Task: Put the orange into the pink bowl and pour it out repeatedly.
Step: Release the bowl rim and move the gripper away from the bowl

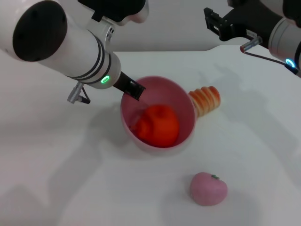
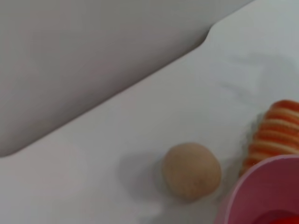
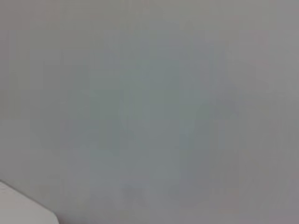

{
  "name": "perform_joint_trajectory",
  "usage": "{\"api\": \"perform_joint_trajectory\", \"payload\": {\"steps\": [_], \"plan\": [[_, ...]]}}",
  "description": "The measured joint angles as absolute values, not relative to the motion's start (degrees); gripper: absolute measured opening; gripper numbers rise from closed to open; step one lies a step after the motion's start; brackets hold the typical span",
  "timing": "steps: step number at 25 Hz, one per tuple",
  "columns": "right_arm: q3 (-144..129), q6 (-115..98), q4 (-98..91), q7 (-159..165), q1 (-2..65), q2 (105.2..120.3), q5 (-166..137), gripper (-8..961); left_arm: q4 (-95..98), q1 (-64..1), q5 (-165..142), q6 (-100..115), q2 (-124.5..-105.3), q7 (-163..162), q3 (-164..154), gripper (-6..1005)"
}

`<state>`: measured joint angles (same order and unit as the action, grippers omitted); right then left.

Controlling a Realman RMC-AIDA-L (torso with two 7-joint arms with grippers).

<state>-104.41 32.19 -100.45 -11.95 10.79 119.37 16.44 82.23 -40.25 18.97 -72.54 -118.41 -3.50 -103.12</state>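
the left gripper (image 1: 134, 89) grips the pink bowl (image 1: 186, 101) by its rim, one fingertip visible inside. the orange (image 1: 159, 125) sits in the bowl. only the left wrist view shows a beige ball (image 2: 191, 171) beside the bowl. the right gripper (image 1: 217, 22), well away, looks open.

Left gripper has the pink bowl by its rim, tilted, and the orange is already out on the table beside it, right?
Not quite: in the head view the orange is inside the pink bowl, not on the table. The left gripper does hold the tilted bowl's rim.

White table (image 1: 263, 141) with a notched far edge, plain grey wall (image 1: 178, 28) behind.
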Motion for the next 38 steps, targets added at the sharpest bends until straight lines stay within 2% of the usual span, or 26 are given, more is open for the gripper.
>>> {"api": "perform_joint_trajectory", "payload": {"steps": [6,16,38], "plan": [[-104.9,28.8,-98.3,-12.0,10.5,119.26,16.4,548,82.2,-40.1,19.4,-74.2,-118.38,-3.8,-102.9,42],[-108.7,8.2,-89.0,-13.6,6.9,119.1,16.2,563,81.5,-39.3,21.9,-74.5,-118.24,-3.4,-102.1,43],[-109.9,6.8,-86.7,-13.5,7.2,119.01,16.2,598,77.0,-38.4,23.5,-71.5,-118.21,-2.8,-100.8,42]]}}
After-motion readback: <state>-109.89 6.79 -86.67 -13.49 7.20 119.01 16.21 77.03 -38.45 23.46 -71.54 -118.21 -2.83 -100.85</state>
